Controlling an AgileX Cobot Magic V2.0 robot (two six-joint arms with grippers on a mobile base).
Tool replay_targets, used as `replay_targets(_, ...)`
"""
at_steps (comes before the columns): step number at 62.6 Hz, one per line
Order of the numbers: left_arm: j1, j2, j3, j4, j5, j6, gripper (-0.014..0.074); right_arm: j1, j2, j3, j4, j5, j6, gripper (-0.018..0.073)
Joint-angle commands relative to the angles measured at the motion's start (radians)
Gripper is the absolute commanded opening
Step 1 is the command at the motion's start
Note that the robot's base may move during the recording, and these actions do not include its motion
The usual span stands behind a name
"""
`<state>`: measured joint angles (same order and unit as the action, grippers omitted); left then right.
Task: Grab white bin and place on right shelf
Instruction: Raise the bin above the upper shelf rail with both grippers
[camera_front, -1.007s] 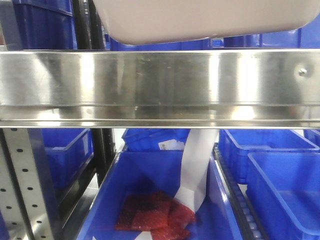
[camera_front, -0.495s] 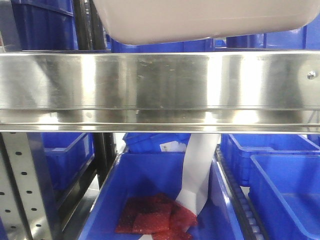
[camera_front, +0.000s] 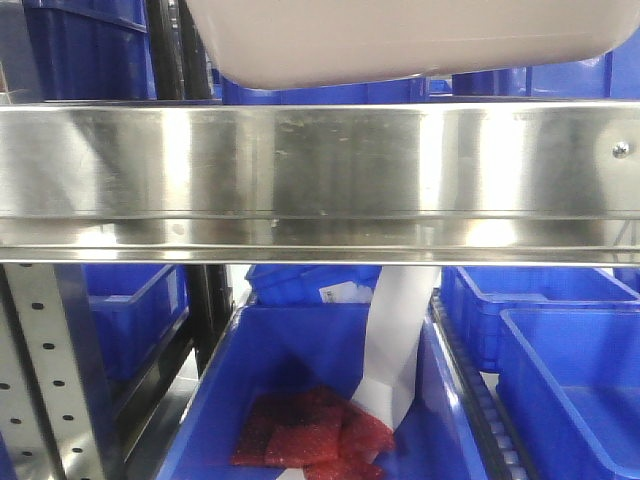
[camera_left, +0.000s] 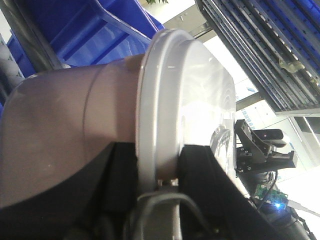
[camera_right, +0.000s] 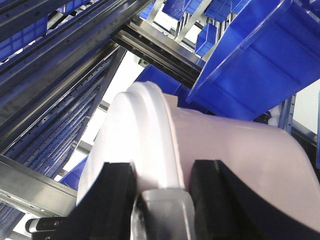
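The right shelf (camera_front: 320, 170) fills the front view, its broad shiny steel rail running edge to edge, with a perforated grey upright (camera_front: 45, 370) below it at the left. Above the rail, the pale underside of the white bin (camera_front: 400, 40) shows along the top edge; whether it touches the shelf cannot be told. Blue crates (camera_front: 560, 370) sit behind and under the rail. The left pincer (camera_left: 157, 160) is clamped on the bin's lid rim, one black finger (camera_left: 120, 175) on each side of it, at one end. The right pincer (camera_right: 160, 175) grips the rim the same way at the opposite end. In the middle crate below, a white paper strip (camera_front: 395, 340) hangs down onto red packets (camera_front: 310, 435).
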<state>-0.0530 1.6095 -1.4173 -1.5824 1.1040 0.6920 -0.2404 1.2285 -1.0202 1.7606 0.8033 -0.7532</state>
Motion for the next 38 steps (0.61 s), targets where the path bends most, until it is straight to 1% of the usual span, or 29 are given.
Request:
replay_targets(1,-0.041,-0.05,-0.033,-0.036,0.199,0.05,-0.0126,0.025,-0.04,-0.042,0.139,0.152,0.001,0.0059)
replay_targets(22,-0.041,-0.05,-0.033,-0.039,0.197,0.05,-0.0126,0.025,-0.04,-0.042,0.139,0.151,0.001,0.0059)
replay_targets(25,-0.041,-0.05,-0.033,-0.046,0.189,0.05,-0.0126,0.025,-0.04,-0.042,0.139,0.149,0.001,0.0059)
replay_targets(33,-0.041,-0.05,-0.033,-0.094,0.153,0.051,-0.0126,0.025,-0.037,-0.042,0.139,0.137,0.001,0.0059)
replay_targets(38,-0.041,-0.05,-0.033,-0.102,0.125,0.064,-0.0126,0.025,-0.026,-0.042,0.139,0.133,0.001,0.0059)
